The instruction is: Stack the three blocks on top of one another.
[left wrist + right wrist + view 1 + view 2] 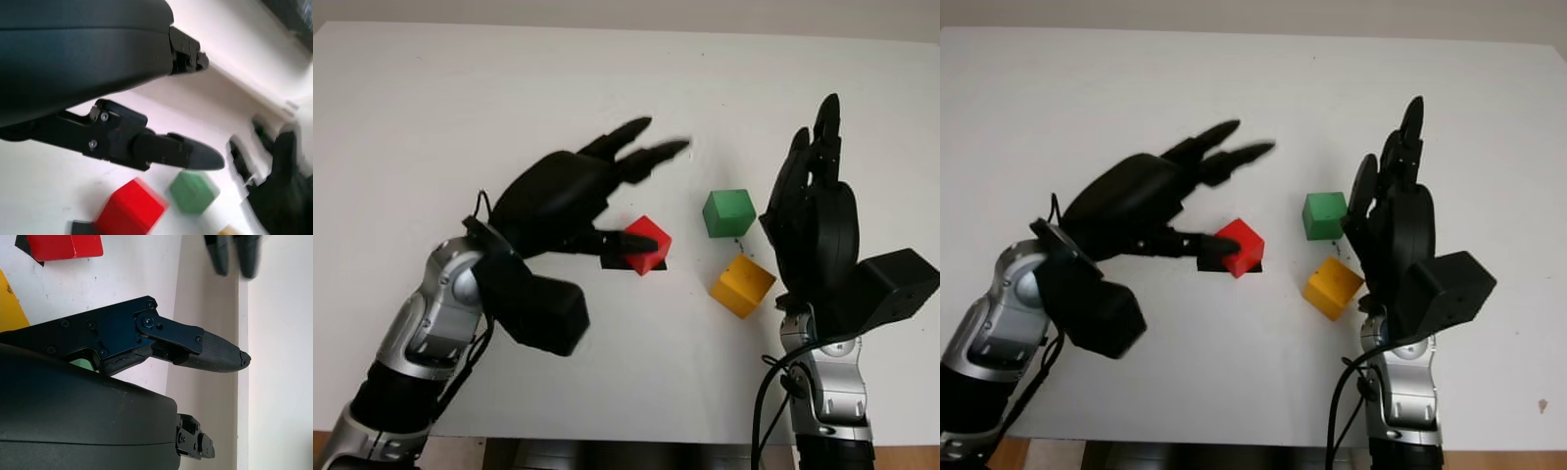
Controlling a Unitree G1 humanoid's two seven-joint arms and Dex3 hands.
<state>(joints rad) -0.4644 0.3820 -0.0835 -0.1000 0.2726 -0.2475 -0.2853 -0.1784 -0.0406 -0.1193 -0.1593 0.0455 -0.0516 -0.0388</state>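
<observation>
A red block (649,245) sits tilted at the edge of a narrow black strip in the middle of the white table (460,88). To its right stand a green block (728,212) and, nearer me, a yellow block (742,285), each apart from the others. My left hand (646,191) is open and hovers just left of and above the red block, its thumb tip (195,155) close to the block's left face. My right hand (813,157) is open and upright, right of the green and yellow blocks, holding nothing.
The table's front edge (636,441) runs just below both forearms. Bare white surface stretches behind the blocks and to the far left. A small dark speck (1541,404) marks the table at the front right.
</observation>
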